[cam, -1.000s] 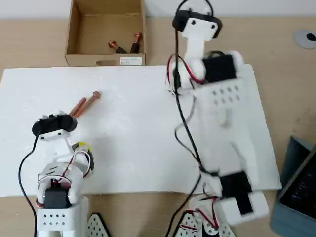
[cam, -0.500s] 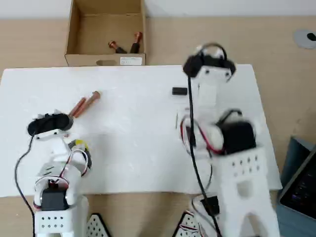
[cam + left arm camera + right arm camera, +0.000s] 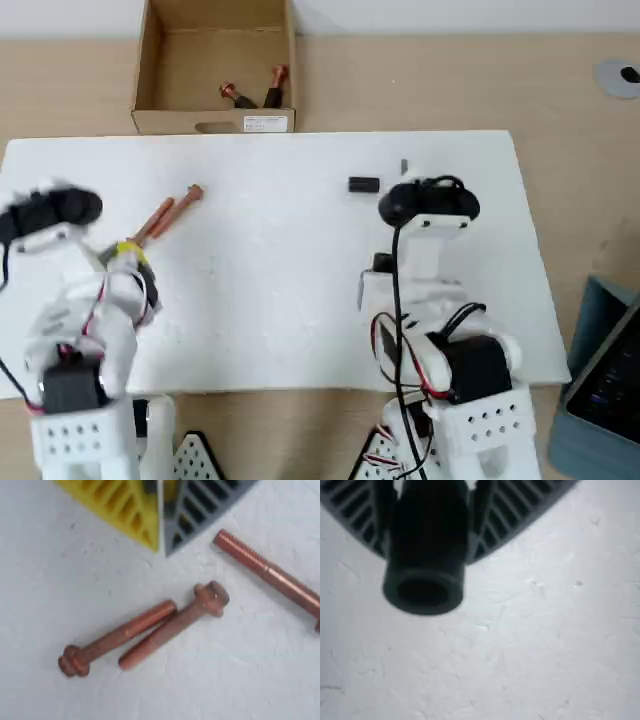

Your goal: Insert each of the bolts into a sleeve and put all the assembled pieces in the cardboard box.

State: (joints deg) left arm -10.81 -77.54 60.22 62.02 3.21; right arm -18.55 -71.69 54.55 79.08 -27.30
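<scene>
Right end effector (image 3: 427, 535) around a black sleeve (image 3: 425, 587), rear half hidden.

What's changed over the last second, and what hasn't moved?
The right arm pulled back from near the cardboard box toward its base, right gripper holding a black sleeve. The left arm swung leftward, left gripper nearer the loose bolts. Bolts, boxed pieces and the spare sleeve stayed put.

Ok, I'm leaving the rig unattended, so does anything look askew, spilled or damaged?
Nothing stands out. Three loose bolts lie flat on the white mat, a spare sleeve lies apart from them, and the right gripper holds a second sleeve.
</scene>
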